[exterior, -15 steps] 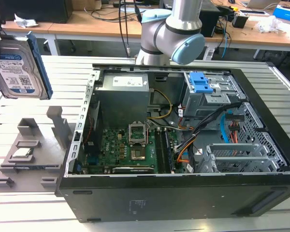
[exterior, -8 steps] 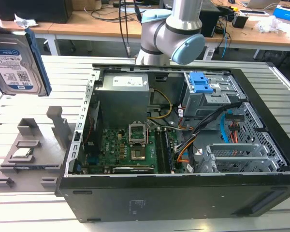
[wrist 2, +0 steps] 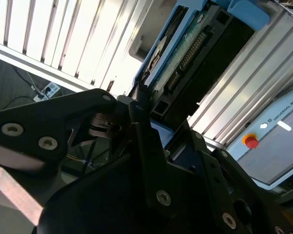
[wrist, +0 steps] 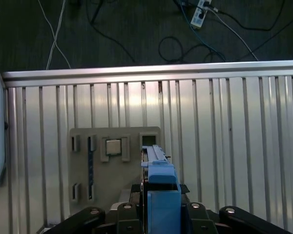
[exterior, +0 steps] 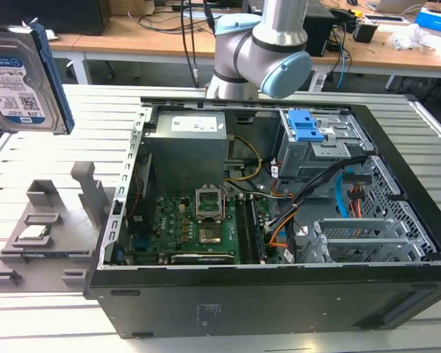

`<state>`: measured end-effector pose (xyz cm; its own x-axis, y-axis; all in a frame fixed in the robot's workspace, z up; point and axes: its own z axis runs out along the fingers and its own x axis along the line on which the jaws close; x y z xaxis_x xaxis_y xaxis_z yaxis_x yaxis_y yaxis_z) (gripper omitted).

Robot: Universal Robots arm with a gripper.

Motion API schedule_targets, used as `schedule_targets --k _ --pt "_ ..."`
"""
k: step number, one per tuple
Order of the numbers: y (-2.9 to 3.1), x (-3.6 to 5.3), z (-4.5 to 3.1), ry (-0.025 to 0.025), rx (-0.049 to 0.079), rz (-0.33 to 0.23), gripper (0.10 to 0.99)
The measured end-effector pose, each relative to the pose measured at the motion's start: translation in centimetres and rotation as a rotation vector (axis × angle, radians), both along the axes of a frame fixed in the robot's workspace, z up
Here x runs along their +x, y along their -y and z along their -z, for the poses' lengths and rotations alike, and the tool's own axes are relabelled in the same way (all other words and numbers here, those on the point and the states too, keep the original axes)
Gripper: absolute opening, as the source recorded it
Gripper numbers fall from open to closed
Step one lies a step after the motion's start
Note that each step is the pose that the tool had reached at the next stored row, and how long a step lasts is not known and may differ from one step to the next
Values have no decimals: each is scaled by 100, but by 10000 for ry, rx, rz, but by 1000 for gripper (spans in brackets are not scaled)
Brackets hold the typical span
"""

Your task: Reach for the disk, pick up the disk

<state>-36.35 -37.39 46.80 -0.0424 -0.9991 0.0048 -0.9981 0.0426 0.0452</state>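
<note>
The disk (exterior: 18, 77) hung in the air at the exterior view's upper left, clear of the table (exterior: 59, 147) and well apart from the open case (exterior: 279, 220). It stood nearly upright with its label face toward that camera and its blue carrier strip along the edge on the exterior view's right. In the first wrist view the gripper (wrist: 161, 207) was pinched on the disk (wrist: 163, 187), with its black jaws pressed against both sides of the blue carrier. In the second wrist view the disk (wrist 2: 185, 53) showed edge-on with its connector row exposed, seated between the jaws of the gripper (wrist 2: 146, 112). A gray fixture (exterior: 51, 220) lay flat on the table just beside the case, on the exterior view's left, below the disk. The first wrist view showed the same fixture (wrist: 115, 161) on the slatted table (wrist: 234, 146), with a small square chip (wrist: 112, 146) seated in one of its pockets. The arm (exterior: 264, 51) stood behind the case. A blue latch (exterior: 305, 125) sat on the drive bay inside the case.
</note>
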Motion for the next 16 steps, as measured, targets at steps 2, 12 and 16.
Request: schedule_targets --k 2,12,16 --pt "0 1 -63 0 0 0 369" --pt "-1 5 -385 0 0 0 369" --pt "-1 5 -400 1 1 0 369"
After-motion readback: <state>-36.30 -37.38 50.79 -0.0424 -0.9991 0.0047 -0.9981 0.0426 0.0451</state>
